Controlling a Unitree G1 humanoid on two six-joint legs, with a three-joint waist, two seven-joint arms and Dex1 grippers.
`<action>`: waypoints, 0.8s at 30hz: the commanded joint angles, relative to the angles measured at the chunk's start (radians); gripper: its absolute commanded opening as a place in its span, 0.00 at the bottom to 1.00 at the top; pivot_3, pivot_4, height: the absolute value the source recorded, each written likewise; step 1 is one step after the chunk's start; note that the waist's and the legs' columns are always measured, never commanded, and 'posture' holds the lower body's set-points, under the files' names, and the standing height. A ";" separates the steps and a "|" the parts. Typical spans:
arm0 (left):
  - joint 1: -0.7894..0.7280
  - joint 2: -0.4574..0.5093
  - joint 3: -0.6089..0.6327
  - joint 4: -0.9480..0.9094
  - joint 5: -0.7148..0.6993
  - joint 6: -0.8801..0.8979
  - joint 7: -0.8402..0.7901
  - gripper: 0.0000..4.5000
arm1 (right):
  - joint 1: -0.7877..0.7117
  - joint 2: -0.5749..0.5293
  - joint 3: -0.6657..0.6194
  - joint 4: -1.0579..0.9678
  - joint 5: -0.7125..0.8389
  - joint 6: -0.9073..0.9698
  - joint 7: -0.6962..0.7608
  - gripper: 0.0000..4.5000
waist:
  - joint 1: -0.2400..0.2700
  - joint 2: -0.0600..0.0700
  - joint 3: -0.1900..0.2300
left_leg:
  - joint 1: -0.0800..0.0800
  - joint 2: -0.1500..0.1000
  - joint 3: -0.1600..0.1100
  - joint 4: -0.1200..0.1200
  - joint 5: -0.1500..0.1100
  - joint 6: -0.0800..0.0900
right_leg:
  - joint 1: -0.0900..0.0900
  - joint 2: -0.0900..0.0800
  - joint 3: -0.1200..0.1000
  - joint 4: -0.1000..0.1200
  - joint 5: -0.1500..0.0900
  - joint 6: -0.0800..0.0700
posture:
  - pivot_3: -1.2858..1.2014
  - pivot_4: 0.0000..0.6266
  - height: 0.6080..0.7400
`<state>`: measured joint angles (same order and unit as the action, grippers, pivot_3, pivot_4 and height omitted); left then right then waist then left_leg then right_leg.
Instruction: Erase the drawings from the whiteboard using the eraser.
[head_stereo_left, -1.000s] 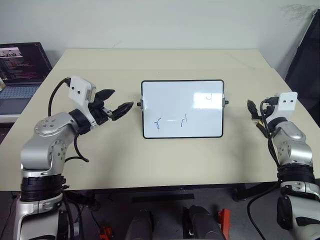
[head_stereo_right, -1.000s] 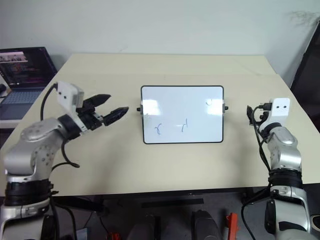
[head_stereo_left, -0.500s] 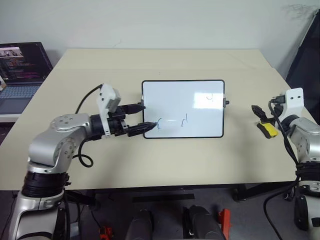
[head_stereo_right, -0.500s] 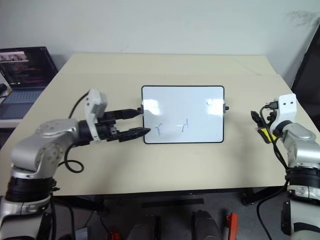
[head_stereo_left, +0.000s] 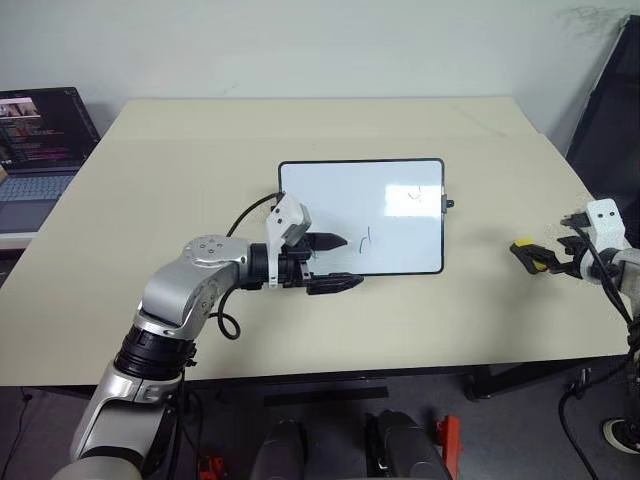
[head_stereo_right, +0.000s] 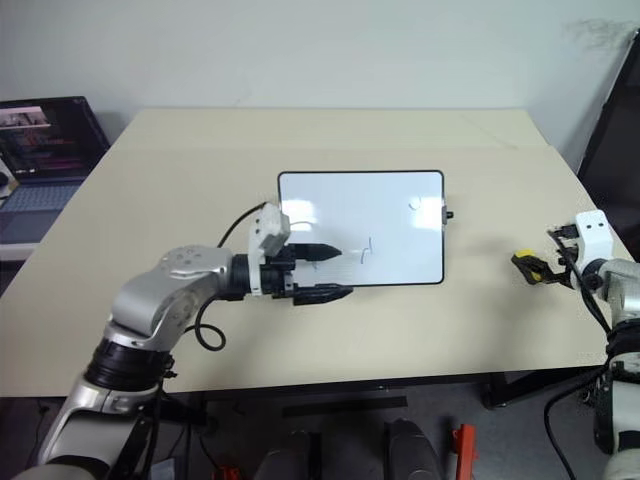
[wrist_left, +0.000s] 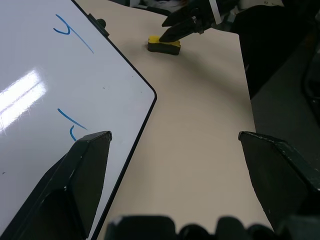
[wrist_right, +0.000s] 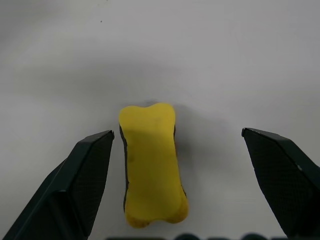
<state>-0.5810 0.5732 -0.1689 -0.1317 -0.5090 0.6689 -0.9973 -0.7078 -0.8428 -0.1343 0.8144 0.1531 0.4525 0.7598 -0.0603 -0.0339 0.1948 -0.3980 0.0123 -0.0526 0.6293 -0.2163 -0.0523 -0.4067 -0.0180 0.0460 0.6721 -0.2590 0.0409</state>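
The eraser (wrist_right: 151, 164) lies on the worktop (head_stereo_left: 450, 310) between the released right claw's (wrist_right: 177, 150) fingers, long axis along them; the released left claw (head_stereo_left: 335, 262) is well apart.

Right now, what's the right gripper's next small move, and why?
Probably ease the right gripper down over the eraser and close on it. It is open, the eraser lies untouched on the table between its fingers, and blue drawings remain on the whiteboard. The left gripper, also open, straddles the board's near corner.
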 joint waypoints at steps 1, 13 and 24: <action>0.010 -0.002 0.008 -0.026 0.002 -0.018 -0.010 0.98 | -0.068 -0.021 0.014 0.083 -0.035 -0.077 0.031 1.00 | 0.001 0.000 0.000 | 0.000 0.000 0.000 0.000 0.000 0.000 | 0.000 0.000 0.000 0.000 0.000 0.000 | 0.52 0.24 1.00; 0.044 0.001 0.024 -0.049 0.011 -0.016 0.013 0.98 | -0.138 0.006 0.044 0.251 -0.090 -0.168 0.062 1.00 | 0.003 0.000 0.000 | 0.000 0.000 0.000 0.000 0.000 0.000 | 0.000 0.000 0.000 0.000 0.000 0.000 | 0.52 0.24 1.00; 0.042 0.000 0.025 -0.046 0.025 -0.021 0.015 1.00 | -0.131 0.019 0.016 0.278 -0.073 -0.167 0.072 0.31 | 0.003 0.000 0.000 | 0.000 0.000 0.000 0.000 0.000 0.000 | 0.000 0.000 0.000 0.000 0.000 0.000 | 0.52 0.24 1.00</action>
<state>-0.5313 0.5689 -0.1677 -0.1485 -0.4846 0.6674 -0.9837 -0.8197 -0.8153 -0.0935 1.0960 0.0625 0.2917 0.8259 -0.0572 -0.0339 0.1949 -0.3982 0.0120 -0.0528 0.6295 -0.2163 -0.0524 -0.4067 -0.0183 0.0461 0.6725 -0.2586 0.0405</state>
